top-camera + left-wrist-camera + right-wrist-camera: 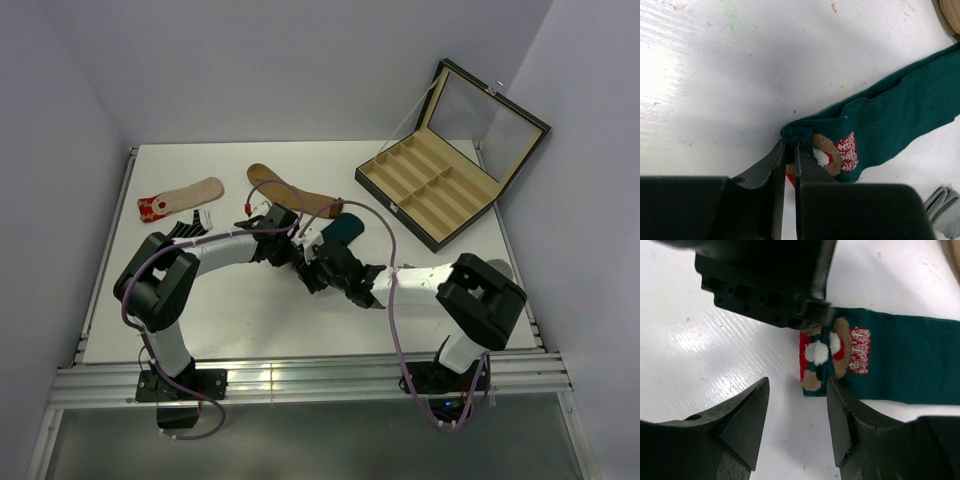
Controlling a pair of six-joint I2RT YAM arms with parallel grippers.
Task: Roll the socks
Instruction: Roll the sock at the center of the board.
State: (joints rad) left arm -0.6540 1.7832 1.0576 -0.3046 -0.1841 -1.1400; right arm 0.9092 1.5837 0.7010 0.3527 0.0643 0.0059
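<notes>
The teal sock [900, 110] is soft matt knit cloth; the table [715, 75] is glossy, scuffed white.

**A:** How are the two black jointed arms sitting?

**B:** The left arm [215, 250] is reaching forward and to its right. The right arm [425, 280] is stretching to its left. Their wrists are meeting well ahead of the bases.

**A:** And the left gripper [789, 150]?

**B:** Its two black fingers are pressing almost together, pinching the edge of the dark teal fabric sock [890, 115].

**A:** The right gripper [798, 390]?

**B:** It is hanging just beside the left one, facing it, with its jaws standing apart and gripping nothing. One fingertip may be brushing the fabric, but I can't tell from the wrist view.
</notes>
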